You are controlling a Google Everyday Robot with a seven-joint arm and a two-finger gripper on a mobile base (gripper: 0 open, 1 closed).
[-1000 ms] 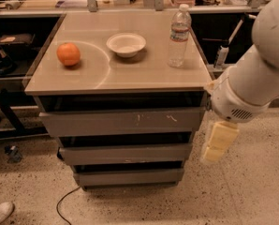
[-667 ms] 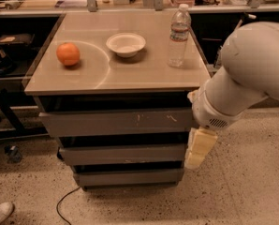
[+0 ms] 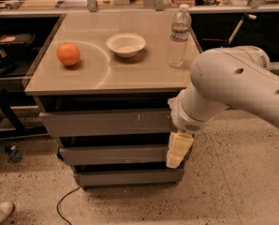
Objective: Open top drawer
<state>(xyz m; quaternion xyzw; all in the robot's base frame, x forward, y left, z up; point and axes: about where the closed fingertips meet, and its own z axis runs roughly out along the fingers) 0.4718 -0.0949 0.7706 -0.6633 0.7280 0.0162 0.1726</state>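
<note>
The top drawer [image 3: 102, 122] is the widest grey front under the tabletop, flat, with small white scuffs right of centre. It stands pushed in, with a dark gap above it. My gripper [image 3: 176, 153] hangs from the white arm [image 3: 233, 86] at the cabinet's right front corner. Its cream fingers point down, in front of the right end of the middle drawer [image 3: 111, 153] and just below the top drawer's right end.
On the tabletop [image 3: 144, 71] stand an orange [image 3: 68, 54], a white bowl [image 3: 126, 44] and a water bottle [image 3: 179, 35]. A bottom drawer [image 3: 125, 177] sits lowest. A cable [image 3: 64, 200] lies on the speckled floor. Dark shelving stands at left.
The arm has swung left, from beside the cabinet's right side to in front of its right corner. The gripper now hangs over the drawer fronts. The drawers have not moved.
</note>
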